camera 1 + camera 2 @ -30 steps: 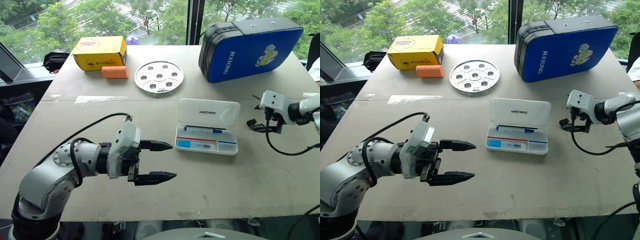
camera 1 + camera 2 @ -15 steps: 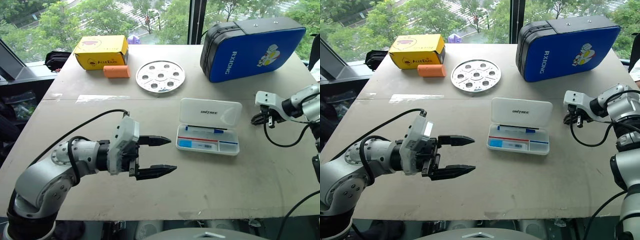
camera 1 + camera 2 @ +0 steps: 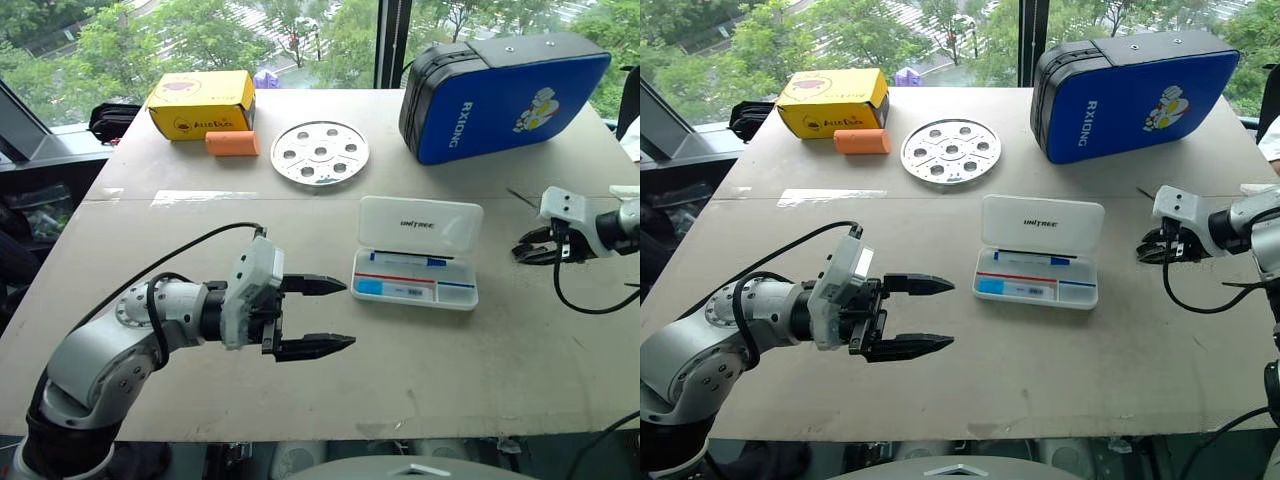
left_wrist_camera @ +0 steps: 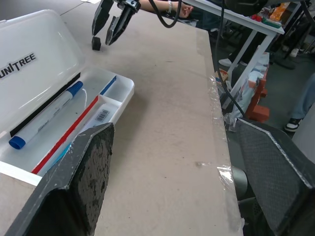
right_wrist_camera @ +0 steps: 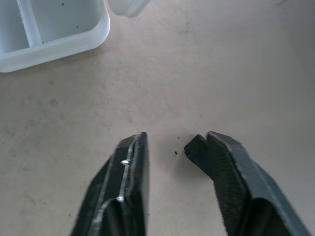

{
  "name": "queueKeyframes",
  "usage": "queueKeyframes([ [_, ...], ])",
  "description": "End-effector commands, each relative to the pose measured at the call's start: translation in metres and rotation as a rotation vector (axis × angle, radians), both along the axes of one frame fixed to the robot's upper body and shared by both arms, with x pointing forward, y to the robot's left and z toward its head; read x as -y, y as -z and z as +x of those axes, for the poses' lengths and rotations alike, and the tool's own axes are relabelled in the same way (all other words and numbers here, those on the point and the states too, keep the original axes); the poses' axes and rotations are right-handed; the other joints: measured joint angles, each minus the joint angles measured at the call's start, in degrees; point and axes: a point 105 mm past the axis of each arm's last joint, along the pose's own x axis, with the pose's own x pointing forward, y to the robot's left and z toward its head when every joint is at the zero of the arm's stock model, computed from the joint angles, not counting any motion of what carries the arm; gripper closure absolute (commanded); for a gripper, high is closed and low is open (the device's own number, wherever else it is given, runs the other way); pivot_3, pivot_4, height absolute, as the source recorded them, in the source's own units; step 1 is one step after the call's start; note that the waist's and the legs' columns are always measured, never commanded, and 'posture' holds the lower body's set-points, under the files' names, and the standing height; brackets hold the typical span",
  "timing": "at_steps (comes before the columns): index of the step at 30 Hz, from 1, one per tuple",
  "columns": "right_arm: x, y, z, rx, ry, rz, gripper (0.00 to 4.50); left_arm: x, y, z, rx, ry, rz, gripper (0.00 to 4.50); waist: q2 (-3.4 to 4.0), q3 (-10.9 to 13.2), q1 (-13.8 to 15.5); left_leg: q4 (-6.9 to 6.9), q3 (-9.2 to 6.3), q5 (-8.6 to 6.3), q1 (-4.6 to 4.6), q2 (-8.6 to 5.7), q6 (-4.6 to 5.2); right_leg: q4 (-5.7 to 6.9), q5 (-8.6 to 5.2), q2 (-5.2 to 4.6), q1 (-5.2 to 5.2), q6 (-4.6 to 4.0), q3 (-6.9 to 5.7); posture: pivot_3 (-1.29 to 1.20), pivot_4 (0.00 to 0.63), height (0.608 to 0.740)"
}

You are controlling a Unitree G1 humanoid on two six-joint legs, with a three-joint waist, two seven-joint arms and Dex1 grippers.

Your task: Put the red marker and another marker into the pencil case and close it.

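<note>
I see the pencil case [image 3: 415,265] lying open mid-tabletop [image 3: 470,360], a blue-capped marker and a light-blue and white item already inside. My left gripper [image 3: 315,316] hovers level, jaws wide, empty; my right gripper [image 5: 167,147] tilts down beside the case, fingers apart

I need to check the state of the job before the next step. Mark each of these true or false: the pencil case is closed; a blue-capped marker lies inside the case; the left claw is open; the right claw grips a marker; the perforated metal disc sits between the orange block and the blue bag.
1. The pencil case is closed. False: its lid stands open.
2. A blue-capped marker lies inside it. True.
3. The left claw is open. True, and empty.
4. The right claw grips a marker. False: nothing is between its fingers.
5. The metal disc sits between the orange block and the blue bag. True.
</note>
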Motion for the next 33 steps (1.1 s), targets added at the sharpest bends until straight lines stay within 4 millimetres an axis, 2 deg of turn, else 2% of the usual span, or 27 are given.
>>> queueKeyframes([
  [1,0.003,-0.010,0.005,0.091,-0.038,-0.074,2.44,0.002,-0.003,0.000,0.030,0.015,0.003,0.55,0.01,0.01,-0.06,0.01,0.02,0.00,0.00,0.00,0.00,0.00,0.00,0.00,0.00,0.00,0.01,0.00,0.150,0.740],
  [11,0.016,0.012,0.021,0.049,-0.050,-0.220,2.44,0.001,-0.002,-0.002,0.036,0.009,0.008,0.55,0.01,0.01,-0.14,0.01,0.24,0.00,0.02,0.00,-0.01,-0.01,0.00,0.02,0.00,0.00,0.01,0.00,0.150,0.740],
  [14,0.015,0.005,0.026,0.055,-0.045,-0.203,3.22,0.000,-0.002,-0.004,0.039,0.001,0.010,0.55,0.01,0.01,-0.09,-0.01,0.30,0.01,0.00,0.00,-0.01,-0.04,0.00,0.01,0.00,-0.01,-0.01,0.00,0.150,0.740],
  [17,0.016,0.003,0.026,0.052,-0.052,-0.201,4.47,0.001,-0.002,-0.004,0.040,-0.005,0.010,0.55,0.01,0.01,-0.11,-0.01,0.33,0.01,0.01,0.01,-0.01,-0.03,0.00,0.00,0.00,-0.01,0.02,0.00,0.150,0.740],
  [20,0.017,0.000,0.019,0.038,-0.061,-0.182,4.49,0.000,-0.001,-0.005,0.042,-0.010,0.010,0.55,0.02,0.02,-0.07,-0.01,0.31,0.01,0.01,0.01,-0.01,-0.03,0.00,0.00,0.00,-0.01,0.00,0.00,0.150,0.740],
  [22,0.005,-0.009,0.011,0.032,-0.087,-0.105,4.49,-0.001,-0.001,-0.005,0.042,-0.012,0.009,0.55,0.03,0.02,0.04,-0.01,0.30,0.00,-0.01,0.01,-0.01,-0.04,0.00,0.00,0.00,-0.01,-0.01,0.00,0.150,0.740],
  [24,-0.018,-0.019,-0.003,0.011,-0.128,-0.004,4.49,-0.003,0.000,-0.004,0.040,-0.015,0.010,0.55,0.07,0.04,0.03,-0.02,0.15,0.00,-0.02,0.02,0.00,-0.04,0.00,-0.01,-0.01,-0.01,0.00,0.00,0.150,0.740],
  [25,-0.033,-0.023,-0.013,-0.002,-0.159,0.038,4.49,-0.004,0.000,-0.005,0.039,-0.017,0.011,0.55,0.08,0.05,0.05,-0.03,0.03,0.00,-0.04,0.03,0.00,-0.01,0.00,-0.02,-0.04,0.00,0.01,0.00,0.150,0.740],
  [26,-0.057,-0.025,-0.025,-0.013,-0.190,0.087,4.49,-0.006,0.000,-0.005,0.035,-0.019,0.012,0.55,0.10,0.05,-0.02,-0.03,-0.03,0.00,-0.06,0.03,0.00,0.02,0.00,-0.02,-0.08,0.00,0.00,0.00,0.150,0.740],
  [28,-0.095,-0.022,-0.046,-0.028,-0.216,0.127,4.49,-0.009,0.002,-0.009,0.027,-0.016,0.019,0.55,0.13,0.04,-0.23,-0.04,-0.07,0.00,-0.07,0.07,0.00,0.11,0.00,0.00,-0.13,0.00,0.00,0.00,0.150,0.740],
  [29,-0.105,-0.021,-0.051,-0.029,-0.201,0.136,4.49,-0.010,0.003,-0.011,0.025,-0.012,0.025,0.55,0.14,0.04,-0.34,-0.05,-0.07,0.00,-0.09,0.07,0.00,0.15,-0.01,0.02,-0.17,0.00,0.01,0.00,0.150,0.740],
  [32,-0.118,-0.016,-0.056,-0.022,-0.149,0.142,4.49,-0.013,0.005,-0.014,0.010,-0.004,0.031,0.55,0.14,0.06,0.04,-0.03,-0.12,0.00,-0.04,0.07,0.00,0.30,-0.02,0.09,-0.20,-0.02,-0.02,0.00,0.150,0.740],
  [33,-0.121,-0.009,-0.059,-0.027,-0.132,0.124,4.49,-0.015,0.005,-0.015,0.004,-0.004,0.032,0.55,0.11,0.06,0.31,-0.02,-0.10,0.00,-0.05,0.05,0.00,0.30,-0.02,0.08,-0.20,-0.02,-0.02,0.00,0.150,0.740],
])
